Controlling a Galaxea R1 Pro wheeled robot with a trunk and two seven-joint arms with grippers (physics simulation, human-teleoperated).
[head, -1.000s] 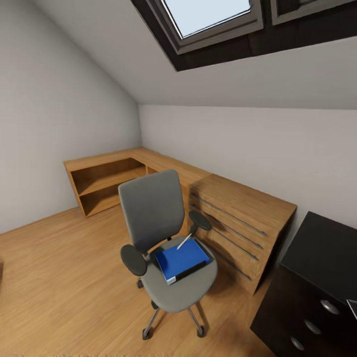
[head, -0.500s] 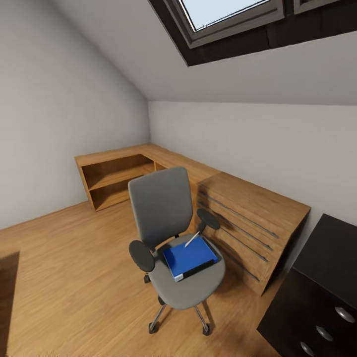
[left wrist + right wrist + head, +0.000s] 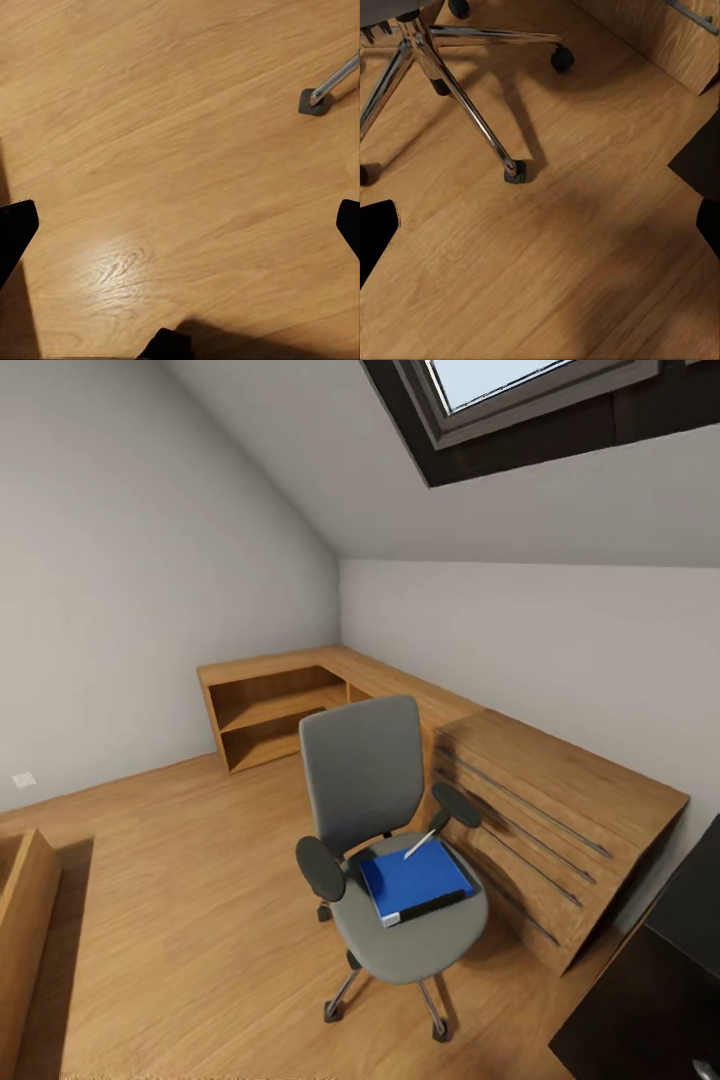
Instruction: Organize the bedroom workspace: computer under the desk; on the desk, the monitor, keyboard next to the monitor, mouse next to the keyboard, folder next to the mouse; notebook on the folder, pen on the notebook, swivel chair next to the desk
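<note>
Meanwhile the view has swung left; folder (image 3: 414, 881) stays on swivel chair (image 3: 370, 800), both claws spread wide.

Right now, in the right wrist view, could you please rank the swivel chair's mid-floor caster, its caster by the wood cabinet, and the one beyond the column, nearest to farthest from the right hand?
From the right hand:
1. Mid-floor caster, on the leg pointing toward the hand.
2. Cabinet-side caster, just before the light wood cabinet.
3. Far caster, beyond the chair's column.
</note>
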